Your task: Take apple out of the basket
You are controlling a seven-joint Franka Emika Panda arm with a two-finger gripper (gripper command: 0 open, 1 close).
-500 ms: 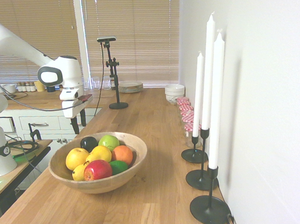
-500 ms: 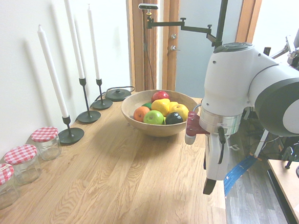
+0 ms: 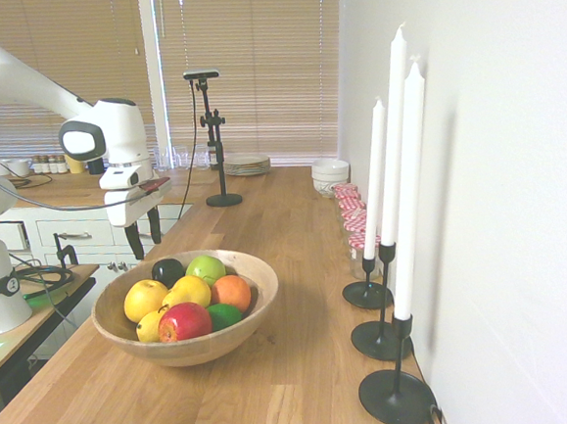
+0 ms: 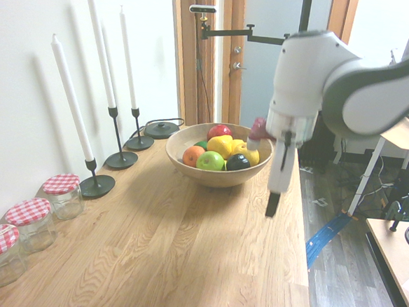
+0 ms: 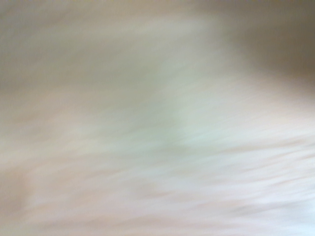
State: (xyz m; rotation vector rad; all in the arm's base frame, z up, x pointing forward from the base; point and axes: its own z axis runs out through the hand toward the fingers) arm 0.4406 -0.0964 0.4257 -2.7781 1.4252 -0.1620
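Note:
The apple (image 3: 184,321) is glossy red and lies at the front of the basket (image 3: 261,278), a wide wooden bowl on the counter. In the second exterior view the apple (image 4: 219,131) is at the far side of the basket (image 4: 201,177). My gripper (image 3: 147,246) hangs behind the basket over the counter's left edge, fingers pointing down, open and empty. From the other side the gripper (image 4: 273,202) hangs just right of the bowl, clear of the fruit. The wrist view is only motion blur.
Around the apple lie a green apple (image 3: 206,268), an orange (image 3: 232,292), yellow fruits (image 3: 145,298) and a dark fruit (image 3: 167,270). Tall white candles (image 3: 396,183) in black holders line the wall. Red-lidded jars (image 4: 62,186) stand further along.
The arm has swung toward the basket, so the gripper now hangs right beside the bowl. It stays open and empty. The fruit has not moved.

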